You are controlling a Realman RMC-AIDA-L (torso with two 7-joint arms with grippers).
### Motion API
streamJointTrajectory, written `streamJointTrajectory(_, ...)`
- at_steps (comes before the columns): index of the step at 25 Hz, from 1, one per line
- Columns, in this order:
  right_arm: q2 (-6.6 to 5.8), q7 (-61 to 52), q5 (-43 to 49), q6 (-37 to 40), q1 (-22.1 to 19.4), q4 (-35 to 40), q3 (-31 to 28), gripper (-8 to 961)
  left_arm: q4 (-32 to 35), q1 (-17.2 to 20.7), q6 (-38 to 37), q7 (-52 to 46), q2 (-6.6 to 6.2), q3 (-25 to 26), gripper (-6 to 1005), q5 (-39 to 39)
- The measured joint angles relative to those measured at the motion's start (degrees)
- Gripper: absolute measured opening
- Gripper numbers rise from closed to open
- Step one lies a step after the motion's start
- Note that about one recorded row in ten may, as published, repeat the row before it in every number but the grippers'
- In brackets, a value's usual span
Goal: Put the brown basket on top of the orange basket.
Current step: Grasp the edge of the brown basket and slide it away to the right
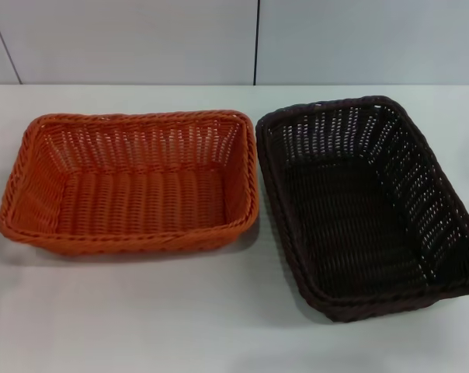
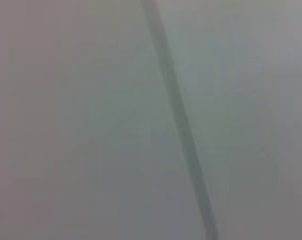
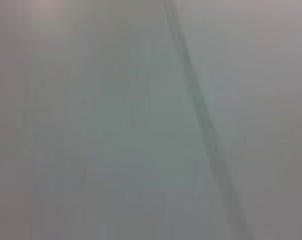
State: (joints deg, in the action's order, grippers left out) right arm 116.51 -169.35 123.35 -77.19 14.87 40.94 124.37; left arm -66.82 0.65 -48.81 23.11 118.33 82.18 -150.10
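The orange basket (image 1: 130, 183) sits on the white table at the left of the head view, empty, long side toward me. The brown basket (image 1: 370, 206) sits right beside it on the right, empty, turned at a slight angle, its near corner close to the table's front right. The two rims nearly touch at the middle. Neither gripper nor arm shows in the head view. Both wrist views show only a pale blank surface with a dark seam.
The white table (image 1: 141, 311) has bare room in front of both baskets. A pale wall (image 1: 141, 39) with a dark vertical seam (image 1: 256, 43) stands behind the table.
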Motion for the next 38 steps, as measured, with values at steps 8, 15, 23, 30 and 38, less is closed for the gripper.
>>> streamJointTrajectory(8, -9.58, -0.01, 12.15, 58.02, -2.17, 38.33, -8.80, 722, 32.00, -2.54, -15.02, -15.74, 0.23, 0.29, 794, 5.81)
streamJointTrajectory(15, -2.98, 6.07, 20.29, 112.80, 1.35, 58.89, -28.76, 722, 41.32, -6.13, -15.33, -19.55, 0.27, 0.54, 793, 8.63)
streamJointTrajectory(23, 1.38, 21.32, 16.25, 168.56, 11.64, 69.68, -44.10, 723, 45.91, -8.73, -15.16, -19.86, 0.19, 1.53, 793, 9.31)
streamJointTrajectory(30, 1.74, 27.57, 11.45, 186.00, 14.20, 69.75, -46.09, 723, 46.75, -9.31, -14.85, -19.90, 0.30, 2.18, 793, 10.22)
streamJointTrajectory(38, 1.68, 31.11, 10.64, 194.33, 14.43, 68.68, -48.24, 723, 46.85, -9.09, -14.85, -19.94, 0.57, 1.57, 794, 11.54)
